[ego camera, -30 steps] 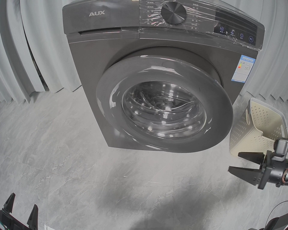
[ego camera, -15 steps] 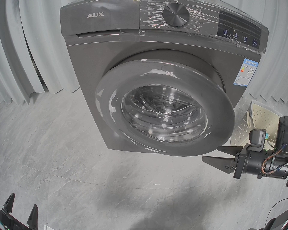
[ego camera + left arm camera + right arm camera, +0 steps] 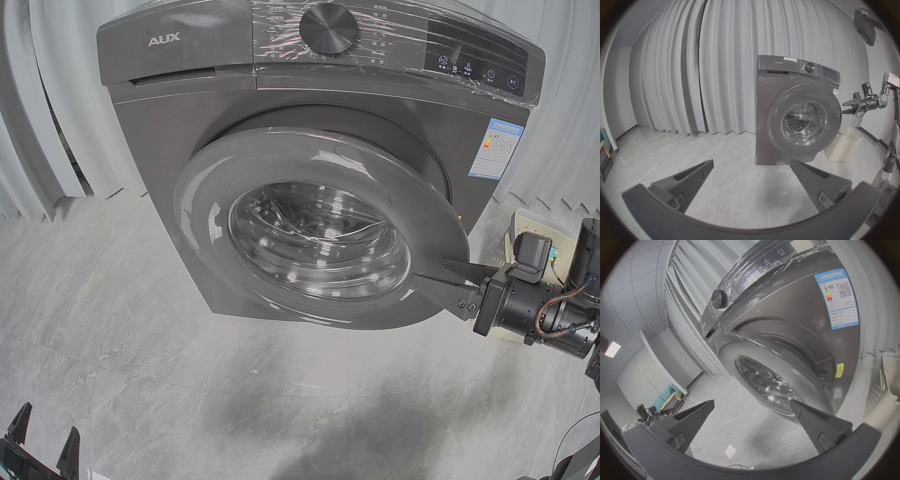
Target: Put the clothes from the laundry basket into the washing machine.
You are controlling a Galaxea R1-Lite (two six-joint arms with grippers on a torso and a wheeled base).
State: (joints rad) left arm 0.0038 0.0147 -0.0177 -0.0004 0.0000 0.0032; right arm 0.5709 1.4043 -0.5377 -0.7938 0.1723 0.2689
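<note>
Right gripper (image 3: pixel 429 270) has advanced from the right edge of the head view to the door (image 3: pixel 319 231), while the whole view has shifted left, so the camera moved too. Its fingers are spread and hold nothing. Their tips sit just at the door's right rim, level with the lower half of the glass; contact cannot be confirmed.

Washer (image 3: pixel 187 119) fills the upper centre of the head view. In the right wrist view the door's (image 3: pixel 747 365) right edge stands off the cabinet, so it is ajar, with its long edge running slantwise from upper left to lower right across the line of the right gripper (image 3: pixel 750 402). That free edge lies directly ahead of the fingertips and is the relation the next move depends on.

Basket (image 3: pixel 524 220) stands on the floor at the right edge, just beside the washer and behind the right arm. No clothes can be made out in it. No load can be made out inside the drum (image 3: pixel 797 126).

Left gripper (image 3: pixel 49 420) hangs spread and empty at lower left, well apart from the door. The right arm is clearly nearer.
</note>
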